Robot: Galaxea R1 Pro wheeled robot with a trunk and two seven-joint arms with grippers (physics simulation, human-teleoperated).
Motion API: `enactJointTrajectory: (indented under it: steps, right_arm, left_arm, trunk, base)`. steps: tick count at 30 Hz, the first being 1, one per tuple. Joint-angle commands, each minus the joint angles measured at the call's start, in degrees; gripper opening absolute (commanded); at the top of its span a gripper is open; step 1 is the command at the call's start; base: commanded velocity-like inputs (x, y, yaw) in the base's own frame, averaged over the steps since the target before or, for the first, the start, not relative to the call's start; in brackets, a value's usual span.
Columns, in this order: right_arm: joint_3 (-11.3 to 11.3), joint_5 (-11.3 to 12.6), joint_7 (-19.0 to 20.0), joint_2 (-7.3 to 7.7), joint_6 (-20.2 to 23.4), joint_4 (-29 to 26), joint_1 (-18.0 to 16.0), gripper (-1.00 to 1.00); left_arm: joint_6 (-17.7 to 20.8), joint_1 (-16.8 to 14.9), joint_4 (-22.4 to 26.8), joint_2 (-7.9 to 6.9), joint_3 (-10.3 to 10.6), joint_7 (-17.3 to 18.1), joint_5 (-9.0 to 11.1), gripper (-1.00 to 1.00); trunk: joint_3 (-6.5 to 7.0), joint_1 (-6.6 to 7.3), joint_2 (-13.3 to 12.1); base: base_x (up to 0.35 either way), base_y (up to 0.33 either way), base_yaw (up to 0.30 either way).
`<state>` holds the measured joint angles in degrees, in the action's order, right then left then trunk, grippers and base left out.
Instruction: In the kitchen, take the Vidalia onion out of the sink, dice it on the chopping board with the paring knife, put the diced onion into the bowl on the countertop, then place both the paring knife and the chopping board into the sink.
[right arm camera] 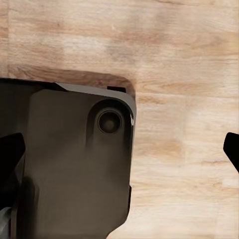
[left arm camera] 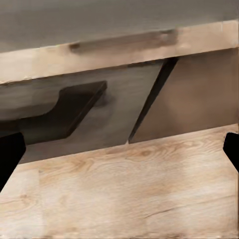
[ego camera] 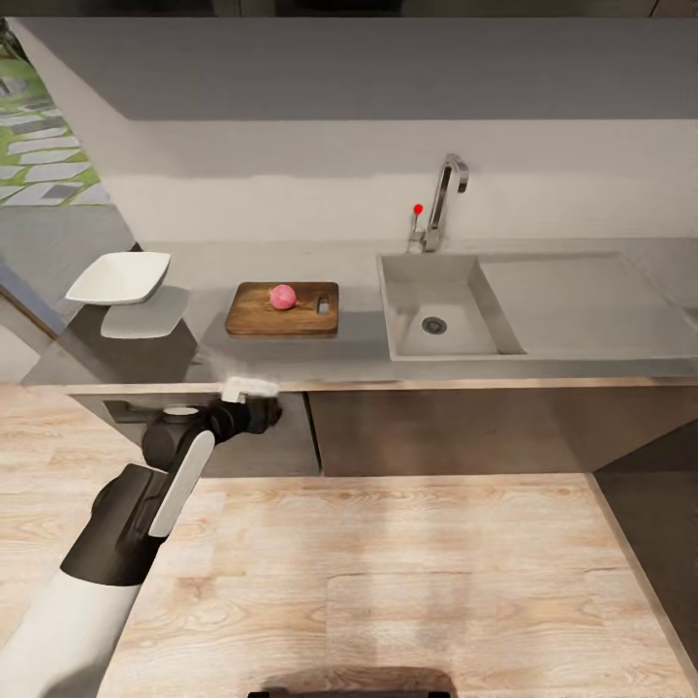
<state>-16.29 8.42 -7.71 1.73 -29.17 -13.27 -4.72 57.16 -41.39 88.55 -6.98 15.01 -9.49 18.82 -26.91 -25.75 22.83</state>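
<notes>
Left gripper [left arm camera: 119, 149]: fingers [left arm camera: 10, 154] spread wide, nothing between them, dark tips at the opposite edges of the left wrist view. It hangs low in front of the countertop [ego camera: 368, 373], below its front edge, aimed at the cabinet fronts [left arm camera: 199, 94] and the wood floor [left arm camera: 124, 194]. In the head view the left arm [ego camera: 145, 514] reaches up from the lower left toward the counter edge.

Right gripper [right arm camera: 119, 149]: also spread and empty, pointing down at the floor beside the robot's dark base [right arm camera: 74, 164].

Outward, on the countertop: chopping board [ego camera: 282, 309], long axis running left-right along the counter, just left of the sink [ego camera: 436, 305]. Vidalia onion [ego camera: 282, 297] sits on the board near its middle (tip direction too small to tell). Paring knife [ego camera: 324, 306] I cannot make out. Bowl [ego camera: 118, 277] stands well left of the board, near the counter's end. Tap [ego camera: 443, 199] rises behind the basin.
</notes>
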Motion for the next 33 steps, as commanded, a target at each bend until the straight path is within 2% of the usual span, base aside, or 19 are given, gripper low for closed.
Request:
enactJointTrajectory:
  steps: [1,3,8,11,15,17,18,20,22,23,26,29,31,33]
  right_arm:
    - [-0.5,0.6,-0.2,0.03,-0.2,0.0,0.0,1.0]
    - [-0.5,0.5,-0.2,0.03,-0.2,0.0,0.0,1.0]
    - [-0.5,0.5,-0.2,0.03,-0.2,0.0,0.0,1.0]
    - [-0.5,0.6,-0.2,0.03,-0.2,0.0,0.0,1.0]
    - [-0.5,0.6,-0.2,0.03,-0.2,0.0,0.0,1.0]
    - [-0.4,0.6,-0.2,0.03,-0.2,0.0,0.0,1.0]
    - [-0.4,0.6,-0.2,0.03,-0.2,0.0,0.0,1.0]
    - [-0.4,0.6,-0.2,0.03,-0.2,0.0,0.0,1.0]
    - [-0.4,0.7,-0.2,0.03,-0.2,0.0,0.0,1.0]
    - [-0.4,0.7,-0.2,0.03,-0.2,-0.1,0.0,1.0]
    - [-0.4,0.7,-0.2,0.03,-0.3,-0.1,0.0,1.0]
    - [-0.4,0.7,-0.2,0.03,-0.4,-0.3,0.0,1.0]
    - [-0.3,0.7,-0.3,0.07,-0.5,-0.9,0.0,1.0]
    - [-0.3,0.7,-0.4,0.11,-0.5,-1.3,0.0,1.0]
  left_arm:
    - [0.1,0.9,0.1,-0.05,0.1,-0.6,0.6,1.0]
    - [-0.1,3.3,0.2,-0.05,0.1,-0.5,0.5,1.0]
    - [-5.5,8.7,0.2,-0.11,0.1,-0.4,0.5,1.0]
    - [-9.7,13.0,0.2,-0.24,0.0,-0.3,0.5,1.0]
    - [-16.3,19.3,0.2,-1.54,0.0,-0.3,0.5,1.0]
    - [-23.2,24.9,0.2,-3.18,0.1,-0.2,0.5,1.0]
    - [-24.7,26.0,0.2,-3.5,0.1,-0.2,0.5,1.0]
    - [-30.5,30.7,0.2,-4.7,0.3,-0.2,0.5,1.0]
    - [-33.3,33.3,0.2,-5.23,0.3,-0.2,0.5,1.0]
    - [-37.6,37.1,0.2,-6.03,0.4,-0.2,0.5,1.0]
    - [-47.0,45.2,-0.2,-7.46,0.5,-0.2,0.3,1.0]
    - [-51.6,50.1,-0.5,-7.85,0.5,-0.1,-0.3,1.0]
    - [-55.9,54.2,-1.1,-7.97,0.5,-0.1,-1.4,1.0]
    - [-58.2,56.0,-1.6,-8.0,0.5,-0.1,-2.0,1.0]
  trunk:
    - [-0.08,-0.03,0.1]
    - [-0.08,-0.03,0.1]
    - [-0.08,-0.03,0.1]
    - [-0.08,-0.03,0.1]
    - [-0.08,-0.03,0.1]
    - [-0.08,-0.03,0.1]
    - [-0.08,-0.03,0.1]
    - [-0.08,-0.03,0.1]
    - [-0.08,-0.03,0.1]
    - [-0.08,-0.03,0.1]
    - [-0.08,-0.03,0.1]
    - [-0.08,-0.03,0.1]
    - [-0.08,-0.03,0.1]
    - [-0.08,-0.03,0.1]
  base:
    - [-0.004,0.0,0.0]
    - [-0.001,0.0,0.0]
    - [0.0,0.0,0.0]
    - [0.0,0.0,0.0]
    - [0.0,0.0,0.0]
    - [0.0,0.0,0.0]
    - [0.0,0.0,0.0]
    - [0.0,0.0,0.0]
    - [0.0,0.0,0.0]
    - [0.0,0.0,0.0]
    - [0.0,0.0,0.0]
    - [0.0,0.0,0.0]
    - [0.0,0.0,0.0]
    - [0.0,0.0,0.0]
